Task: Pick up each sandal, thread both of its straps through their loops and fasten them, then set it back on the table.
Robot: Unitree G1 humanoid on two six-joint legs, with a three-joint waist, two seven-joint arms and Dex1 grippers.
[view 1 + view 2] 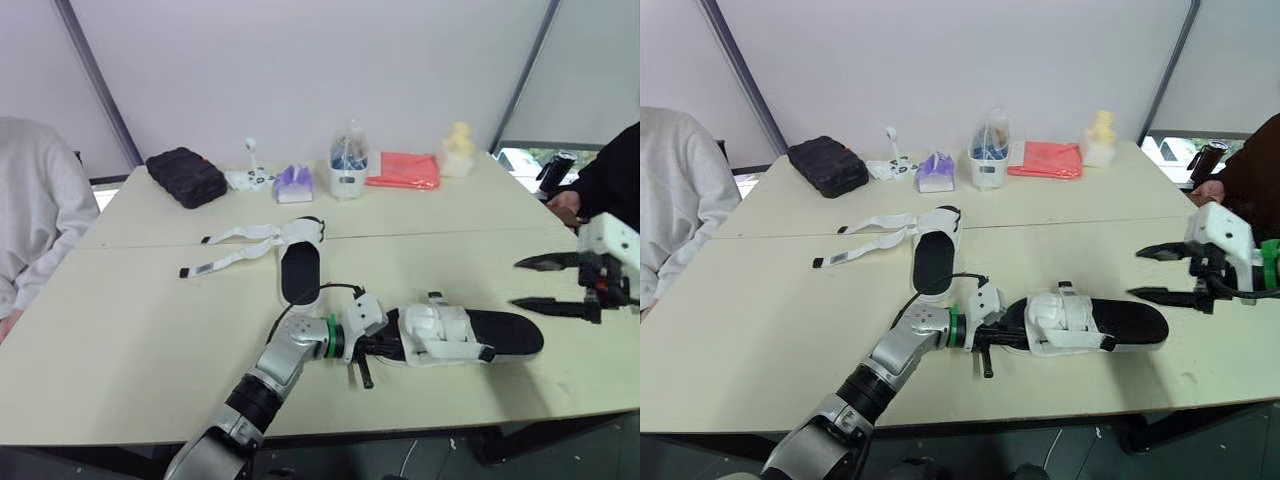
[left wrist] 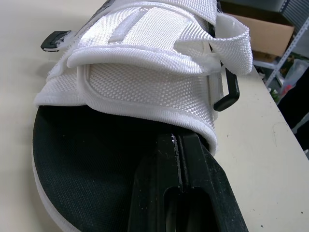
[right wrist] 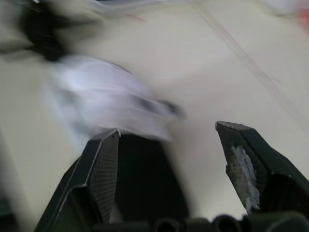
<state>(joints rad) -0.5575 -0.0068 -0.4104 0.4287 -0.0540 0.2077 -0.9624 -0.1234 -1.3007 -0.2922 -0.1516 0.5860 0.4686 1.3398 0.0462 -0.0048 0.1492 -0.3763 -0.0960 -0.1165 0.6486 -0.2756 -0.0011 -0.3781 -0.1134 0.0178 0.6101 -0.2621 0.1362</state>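
A black-soled sandal [image 1: 505,335] lies on its sole at the front right of the table, with both white straps [image 2: 145,77] closed over its upper. My left gripper [image 1: 378,345] is at its toe end, fingers [image 2: 179,193] shut together on the black insole with their tips just under the front edge of the upper. A second sandal [image 1: 298,268] lies mid-table with two loose white straps [image 1: 235,247] trailing to the left. My right gripper [image 1: 530,283] hovers open beyond the first sandal's heel, holding nothing.
Along the far edge stand a black pouch [image 1: 187,177], a purple packet [image 1: 293,183], a clear container [image 1: 348,170], a red cloth [image 1: 404,170] and a yellow figure [image 1: 458,150]. One person in white [image 1: 30,210] sits at the left; another person's hand [image 1: 565,205] is at the right.
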